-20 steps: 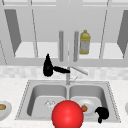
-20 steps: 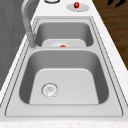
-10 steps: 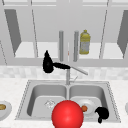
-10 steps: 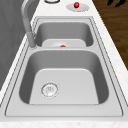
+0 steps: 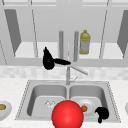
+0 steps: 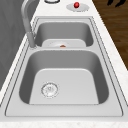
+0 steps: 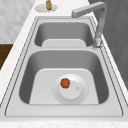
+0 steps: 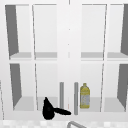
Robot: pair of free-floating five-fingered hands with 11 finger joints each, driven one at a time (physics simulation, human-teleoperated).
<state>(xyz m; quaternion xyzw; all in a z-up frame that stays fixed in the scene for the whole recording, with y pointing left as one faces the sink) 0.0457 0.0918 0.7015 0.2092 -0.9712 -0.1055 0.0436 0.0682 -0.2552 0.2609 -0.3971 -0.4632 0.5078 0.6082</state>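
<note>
Nearest to the front is a large glossy red ball (image 5: 67,115), low before the steel double sink (image 5: 110,87). Just to its right, my right hand (image 5: 102,113) hangs by the sink's front rim, fingers curled in on nothing. In the right basin lies a round white plate (image 7: 75,95) with a small orange fruit (image 7: 65,83) on it. Behind the divider stands the grey angled tap (image 5: 68,75).

Above and to the left of the tap is my left hand (image 5: 48,62), fingers pointing up, thumb stretched to the right, holding nothing. The thumb lies at the lower end of the left upright grey bar handle (image 5: 61,42) on the white glass-fronted wall cabinet (image 8: 45,30); I cannot tell whether it touches it. A matching right bar handle (image 5: 76,45) stands just beside it, and a yellow bottle (image 5: 85,42) sits on the shelf behind the right door.

I judge the left bar to be stiff, smooth and a little slippery, fixed to a light hinged door. It should not bend or break. I would wrap my fingers round its lower half, thumb opposite, and pull evenly so the grip does not slide.
</note>
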